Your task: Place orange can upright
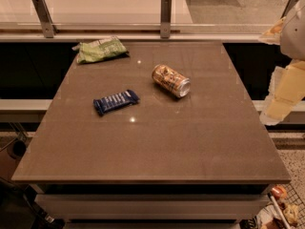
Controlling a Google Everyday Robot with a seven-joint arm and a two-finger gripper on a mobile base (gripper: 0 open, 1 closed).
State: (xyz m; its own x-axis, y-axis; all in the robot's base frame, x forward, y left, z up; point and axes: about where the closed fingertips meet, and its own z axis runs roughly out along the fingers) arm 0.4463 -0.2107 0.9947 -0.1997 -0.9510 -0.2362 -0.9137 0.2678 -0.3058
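Note:
The orange can (170, 80) lies on its side near the middle of the brown table (157, 142), its silver end pointing to the front right. My gripper (284, 93) shows as cream-coloured parts at the right edge of the view, beyond the table's right side and well apart from the can. It holds nothing that I can see.
A blue candy bar (115, 101) lies left of the can. A green snack bag (101, 50) lies at the table's back left corner. A railing with metal posts (165, 15) runs behind the table. Some clutter sits on the floor at the front right (281, 209).

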